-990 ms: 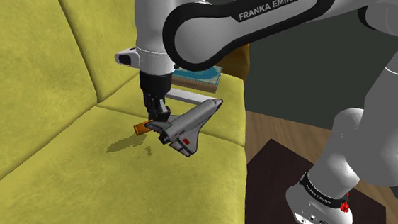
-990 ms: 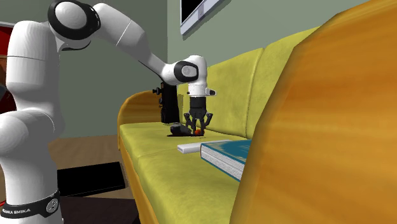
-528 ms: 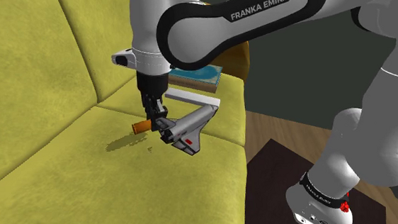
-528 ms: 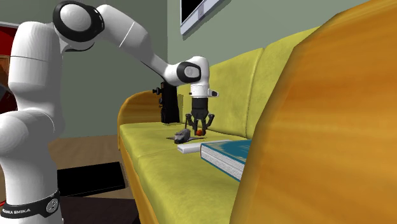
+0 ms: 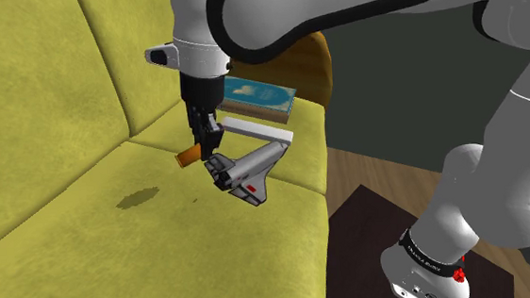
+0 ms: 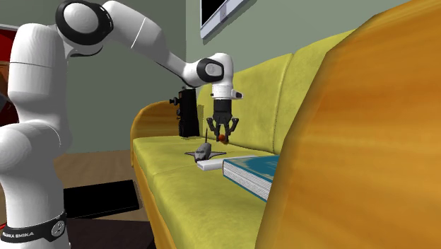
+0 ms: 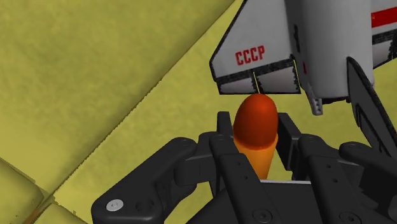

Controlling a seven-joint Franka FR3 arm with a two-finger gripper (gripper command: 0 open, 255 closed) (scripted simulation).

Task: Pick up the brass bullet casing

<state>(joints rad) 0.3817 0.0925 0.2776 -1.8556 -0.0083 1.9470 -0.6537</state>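
Above the yellow sofa (image 5: pixel 71 250) seat, we see the fingers (image 7: pixel 224 133) clamped on one orange casing (image 5: pixel 188 156), held clear of the cushion, its length roughly level, red tip toward one toy shuttle (image 5: pixel 248 173). One book (image 5: pixel 262 96) lies behind; beyond are wooden floor (image 5: pixel 378 169) and grey-green wall (image 6: pixel 113 99).

The bullet casing (image 7: pixel 255 118), orange-bodied with a dark red rounded tip, is clasped in the hand (image 7: pixel 254 132), tilted, and is held clear above the yellow-green sofa seat (image 5: pixel 99 240).
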